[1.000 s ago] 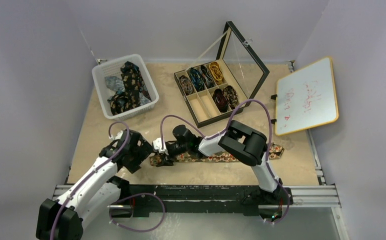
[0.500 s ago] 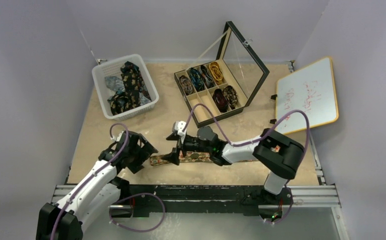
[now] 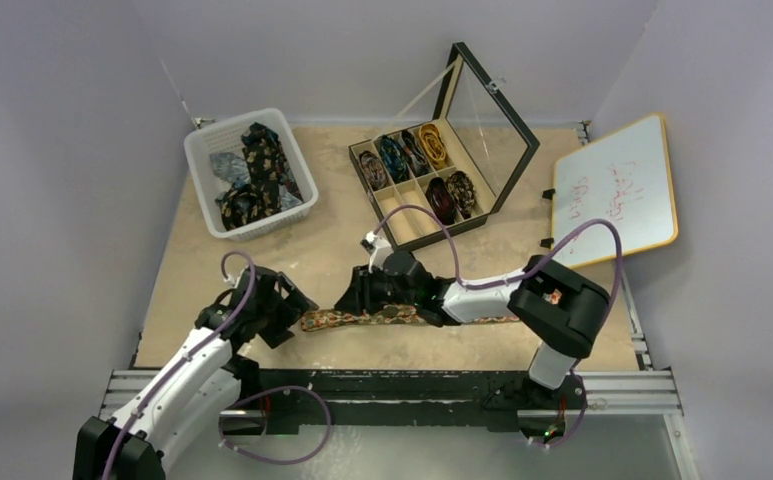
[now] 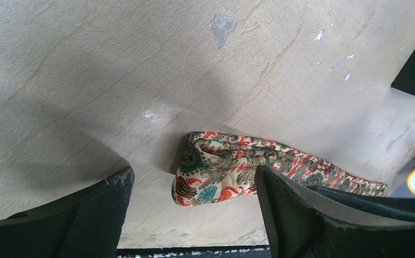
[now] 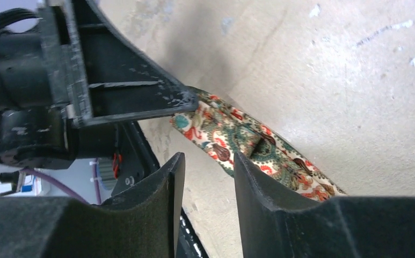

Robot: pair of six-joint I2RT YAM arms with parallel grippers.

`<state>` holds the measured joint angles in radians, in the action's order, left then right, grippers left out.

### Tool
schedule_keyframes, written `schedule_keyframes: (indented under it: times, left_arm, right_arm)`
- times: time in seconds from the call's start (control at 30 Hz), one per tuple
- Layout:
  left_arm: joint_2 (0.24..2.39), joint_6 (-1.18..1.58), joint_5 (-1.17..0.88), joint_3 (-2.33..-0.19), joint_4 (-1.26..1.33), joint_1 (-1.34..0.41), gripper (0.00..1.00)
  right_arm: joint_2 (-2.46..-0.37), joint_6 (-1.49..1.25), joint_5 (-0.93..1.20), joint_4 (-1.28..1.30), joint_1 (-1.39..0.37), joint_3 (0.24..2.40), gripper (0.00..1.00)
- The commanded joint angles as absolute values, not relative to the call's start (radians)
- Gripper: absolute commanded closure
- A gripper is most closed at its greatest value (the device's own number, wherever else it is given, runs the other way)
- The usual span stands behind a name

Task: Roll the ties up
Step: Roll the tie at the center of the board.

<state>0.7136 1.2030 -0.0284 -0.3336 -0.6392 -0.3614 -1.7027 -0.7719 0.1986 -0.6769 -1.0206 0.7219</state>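
Note:
A tan-orange paisley tie lies flat along the near part of the table. Its left end is folded over, as the left wrist view shows. My left gripper is open wide just left of that end; the folded end lies between its fingertips, not gripped. My right gripper hovers over the tie a little to the right. Its jaws stand a narrow gap apart with nothing between them, the tie just beyond. Several coiled ties sit in the box.
A white basket of loose ties stands at the back left. A black compartment box with its glass lid raised stands at the back centre. A whiteboard leans at the right. The black front rail borders the near edge.
My right arm has stretched out low and its gripper came off the tie's left end, rose, then settled just right of it. My left gripper stayed almost where it was.

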Motion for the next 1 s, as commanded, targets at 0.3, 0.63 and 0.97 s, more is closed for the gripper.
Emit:
schedule_keyframes:
  times: [0.3, 0.63, 0.97]
  left_arm:
    - [0.754, 1.163, -0.049, -0.314, -0.627, -0.364, 0.34]
    - [0.75, 1.136, -0.07, -0.309, -0.602, -0.364, 0.43]
    - [0.739, 1.083, -0.095, -0.292, -0.522, -0.363, 0.46]
  right_arm:
    - [-1.81, -0.868, 0.17, -0.521, -1.02, 0.829, 0.67]
    - [-1.866, -0.87, 0.142, -0.471, -1.017, 0.853, 0.81]
    - [-1.889, -0.861, 0.159, -0.471, -1.006, 0.837, 0.89]
